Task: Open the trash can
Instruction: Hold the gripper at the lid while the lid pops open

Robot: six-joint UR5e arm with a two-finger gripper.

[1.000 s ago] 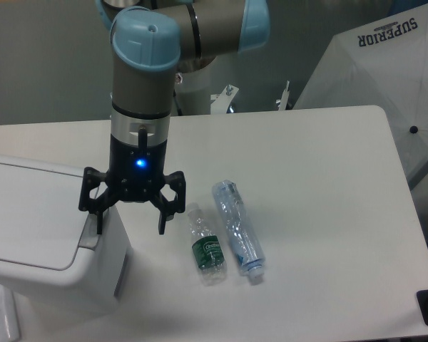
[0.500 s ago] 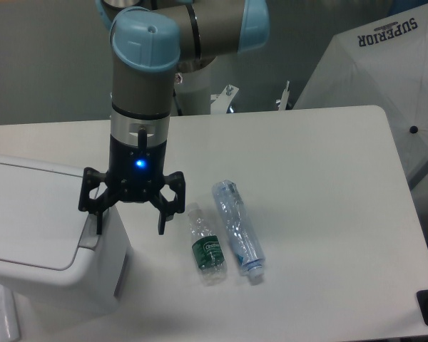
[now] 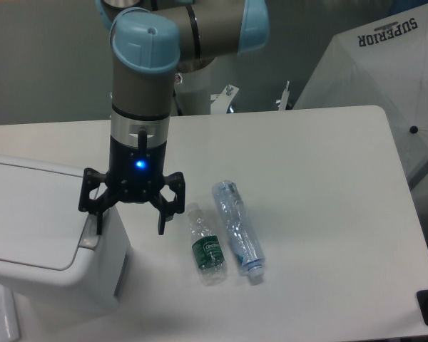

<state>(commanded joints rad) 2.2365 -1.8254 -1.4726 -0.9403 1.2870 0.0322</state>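
Note:
The trash can (image 3: 43, 235) is a large boxy white bin at the left of the table, its flat lid down and a grey push-button strip (image 3: 90, 241) on its right edge. My gripper (image 3: 130, 226) points down at a slant over the bin's right edge with its fingers spread wide open. The left fingertip (image 3: 98, 225) sits just above or on the grey strip; I cannot tell if it touches. The right fingertip (image 3: 162, 226) hangs over the table beside the bin. The gripper holds nothing.
Two clear plastic bottles lie on the white table (image 3: 307, 178) right of the gripper: a small one with a green label (image 3: 205, 246) and a crushed one with a blue label (image 3: 238, 230). A white umbrella (image 3: 385, 78) stands at the back right.

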